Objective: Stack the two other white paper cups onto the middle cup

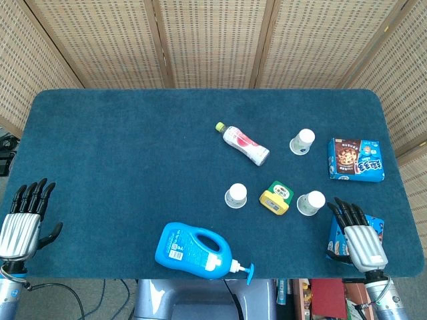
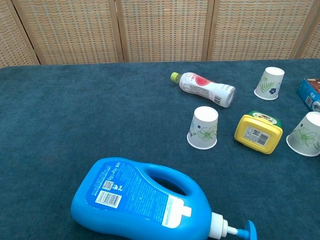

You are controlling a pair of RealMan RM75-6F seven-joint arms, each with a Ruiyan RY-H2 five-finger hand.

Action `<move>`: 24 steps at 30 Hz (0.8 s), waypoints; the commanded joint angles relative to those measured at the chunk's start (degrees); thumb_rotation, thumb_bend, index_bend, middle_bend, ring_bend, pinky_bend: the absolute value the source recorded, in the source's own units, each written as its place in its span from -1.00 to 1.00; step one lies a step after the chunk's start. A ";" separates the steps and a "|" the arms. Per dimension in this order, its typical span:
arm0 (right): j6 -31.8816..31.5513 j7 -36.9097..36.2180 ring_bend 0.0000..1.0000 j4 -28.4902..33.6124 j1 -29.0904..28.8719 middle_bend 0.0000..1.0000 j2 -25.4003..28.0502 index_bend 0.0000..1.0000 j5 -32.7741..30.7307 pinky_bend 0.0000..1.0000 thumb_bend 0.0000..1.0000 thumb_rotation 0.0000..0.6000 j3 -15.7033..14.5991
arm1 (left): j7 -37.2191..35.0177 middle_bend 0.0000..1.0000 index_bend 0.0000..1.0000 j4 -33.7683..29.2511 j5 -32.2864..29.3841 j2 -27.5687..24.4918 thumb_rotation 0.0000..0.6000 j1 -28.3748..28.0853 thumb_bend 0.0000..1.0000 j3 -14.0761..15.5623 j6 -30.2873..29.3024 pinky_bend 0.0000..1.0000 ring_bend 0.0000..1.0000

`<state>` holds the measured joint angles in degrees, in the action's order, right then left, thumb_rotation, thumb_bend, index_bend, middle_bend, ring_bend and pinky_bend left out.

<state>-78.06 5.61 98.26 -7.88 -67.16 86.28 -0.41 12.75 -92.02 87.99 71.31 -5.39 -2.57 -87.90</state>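
Note:
Three white paper cups stand upside down on the blue table. One cup (image 1: pixel 235 196) (image 2: pixel 203 128) is at the centre, one (image 1: pixel 302 141) (image 2: pixel 269 83) sits further back to the right, and one (image 1: pixel 311 203) (image 2: pixel 305 134) is at the near right. My right hand (image 1: pixel 357 233) hovers at the table's near right corner, fingers stretched out and holding nothing, just right of the near right cup. Off the near left corner, my left hand (image 1: pixel 23 223) is also spread and holds nothing. Neither hand shows in the chest view.
A blue detergent bottle (image 1: pixel 193 252) (image 2: pixel 140 200) lies at the front. A pink drink bottle (image 1: pixel 243 144) (image 2: pixel 205 89) lies behind the centre cup. A yellow box (image 1: pixel 276 197) (image 2: pixel 258 132) sits between two cups. A cookie box (image 1: pixel 355 160) lies far right; another blue pack (image 1: pixel 333 243) is under my right hand.

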 commanded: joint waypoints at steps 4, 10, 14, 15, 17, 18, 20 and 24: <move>0.16 -0.20 -1.00 -0.07 -0.01 -1.00 -0.01 -1.00 0.04 -1.00 -0.76 1.00 0.03 | 1.84 -1.00 -1.00 -1.96 -0.56 -1.16 1.00 0.24 -0.37 0.36 0.46 -1.00 -1.00; -0.04 -0.20 -1.00 0.11 0.07 -1.00 0.03 -1.00 -0.07 -1.00 -0.76 1.00 0.28 | 2.74 -1.00 -1.00 -3.56 -0.62 -2.12 1.00 0.42 -0.37 0.58 0.54 -1.00 -1.00; -0.09 0.24 -1.00 0.16 0.14 -1.00 -0.12 -1.00 0.05 -1.00 -0.76 1.00 0.23 | 2.55 -1.00 -1.00 -3.82 -1.03 -2.38 1.00 0.38 -0.37 0.40 0.74 -1.00 -1.00; -0.13 0.28 -1.00 0.21 0.16 -1.00 -0.15 -1.00 0.10 -1.00 -0.76 1.00 0.23 | 2.43 -1.00 -1.00 -3.86 -1.02 -2.41 1.00 0.37 -0.37 0.38 0.72 -1.00 -1.00; -0.22 0.42 -1.00 0.22 0.21 -1.00 -0.17 -1.00 0.21 -1.00 -0.76 1.00 0.21 | 2.41 -1.00 -1.00 -3.86 -0.91 -2.38 1.00 0.31 -0.37 0.38 0.77 -1.00 -1.00; -0.23 0.39 -1.00 0.27 0.25 -1.00 -0.10 -1.00 0.23 -1.00 -0.76 1.00 0.17 | 2.55 -1.00 -1.00 -3.85 -0.94 -2.33 1.00 0.26 -0.37 0.41 0.90 -1.00 -1.00; -0.29 0.27 -1.00 0.28 0.28 -1.00 0.01 -1.00 0.24 -1.00 -0.76 1.00 0.24 | 2.71 -1.00 -1.00 -3.94 -1.03 -2.29 1.00 0.23 -0.37 0.43 1.05 -1.00 -1.00; -0.31 -0.56 -1.00 0.30 0.00 -1.00 0.20 -1.00 -0.29 -1.00 -0.76 1.00 1.04 | 2.74 -1.00 -1.00 -3.92 -0.61 -2.15 1.00 0.24 -0.37 0.52 0.83 -1.00 -1.00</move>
<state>-78.42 5.27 98.53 -7.74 -67.03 86.16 0.39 15.52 -95.98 87.25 69.11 -5.13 -2.09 -87.01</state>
